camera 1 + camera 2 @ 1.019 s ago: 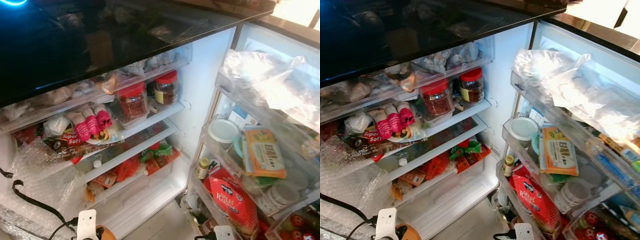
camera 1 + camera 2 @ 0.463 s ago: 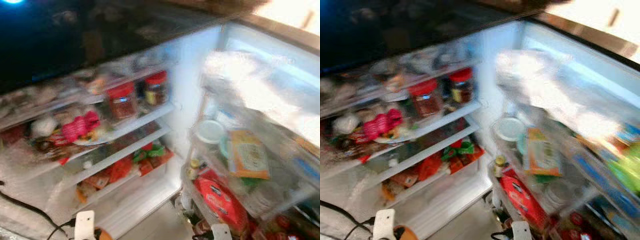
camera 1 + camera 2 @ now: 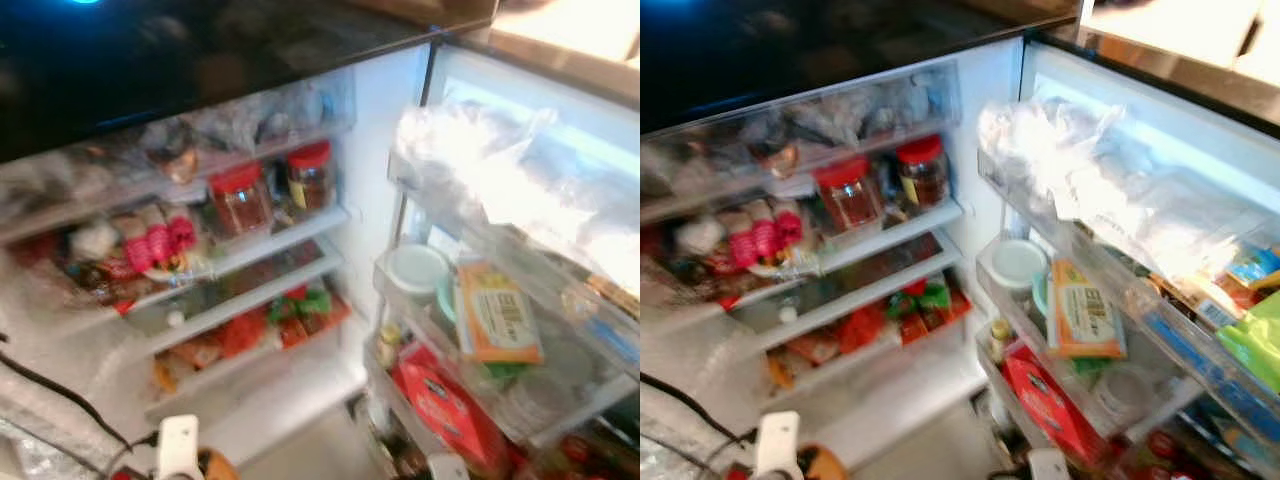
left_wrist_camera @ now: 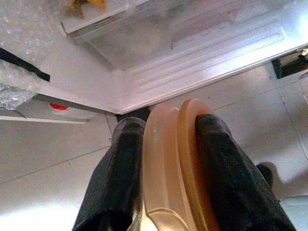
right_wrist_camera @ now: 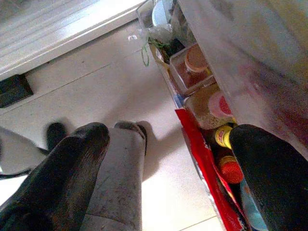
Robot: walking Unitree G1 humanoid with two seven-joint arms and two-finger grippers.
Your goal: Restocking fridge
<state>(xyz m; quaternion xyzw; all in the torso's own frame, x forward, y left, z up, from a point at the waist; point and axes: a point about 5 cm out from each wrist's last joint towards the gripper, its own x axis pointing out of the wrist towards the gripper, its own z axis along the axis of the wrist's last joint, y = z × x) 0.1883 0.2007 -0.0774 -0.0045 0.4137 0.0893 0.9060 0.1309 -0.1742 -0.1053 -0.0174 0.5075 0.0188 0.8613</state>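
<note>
Tan plastic, smooth and rounded, sits pinched between the two black fingers (image 4: 120, 178) of my left gripper (image 4: 168, 163): some orange-tan container (image 4: 175, 163) that I cannot identify further, held low over the tiled floor (image 4: 53, 154) just in front of the open fridge (image 3: 385, 170). In the head views it peeks up beside the white wrist piece at the bottom edge. My right gripper (image 5: 168, 159) hangs spread wide and empty, near the floor and close beside the lower door bins (image 5: 202, 86) with their small jars.

Inside, the shelves are crowded: two red-lidded jars (image 3: 240, 195) on the upper shelf, pink-wrapped packets (image 3: 160, 240) beside them, red and green packets (image 3: 290, 315) lower down. The bottom shelf (image 3: 290, 395) looks the barest, so I judge that the likeliest place.

Risks, as I judge them: the container's surface is slick and curved, so it could slip or twist in my grip as I raise it; my arm could knock the jars on a full shelf; and my right gripper is close enough to the door bins to catch them if I swing.

Compared with a second ago, the whole scene has shifted leftward in my view, so my head has moved; the fridge contents sit as they did.
</note>
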